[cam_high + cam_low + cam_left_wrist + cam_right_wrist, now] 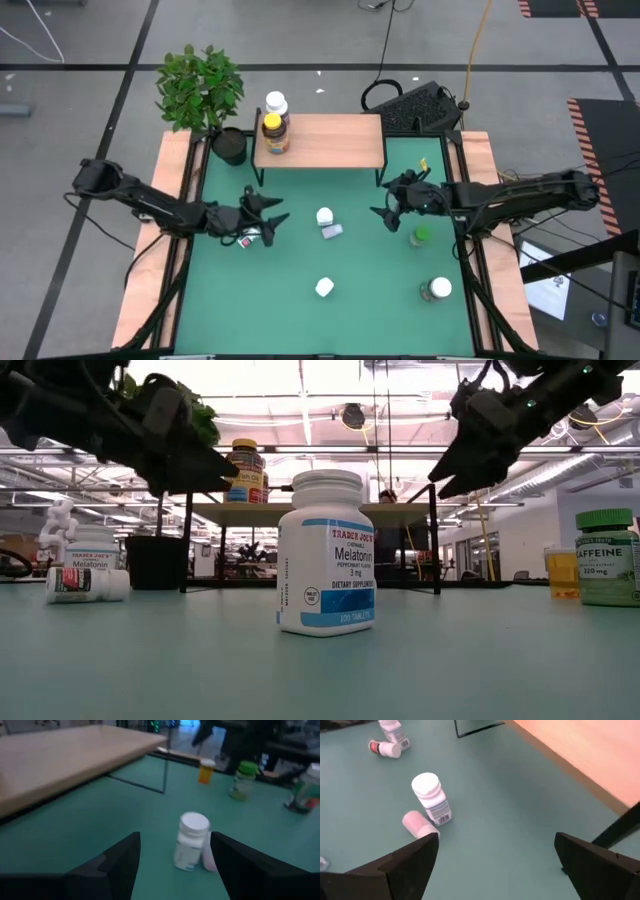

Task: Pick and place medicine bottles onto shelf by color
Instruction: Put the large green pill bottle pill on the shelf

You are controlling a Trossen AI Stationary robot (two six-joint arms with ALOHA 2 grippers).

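Observation:
The shelf (330,140) stands at the table's far side on thin black legs. A white-capped bottle (275,102) and a yellow-capped bottle (271,130) stand at its left end. A white-capped bottle (324,216) stands at mid-table with a pink bottle (334,231) lying against it. My left gripper (280,212) is open and empty, to the left of this pair; they show between its fingers in the left wrist view (191,841). My right gripper (380,200) is open and empty, to their right, above the table. Both grippers hang clear of the table in the low view.
Other bottles on the green table: two below my left gripper (246,238), a white one at the near middle (324,288), a green-capped one (421,237), a wide white-capped one (437,290), and a small orange one (424,163). A potted plant (205,95) stands left of the shelf.

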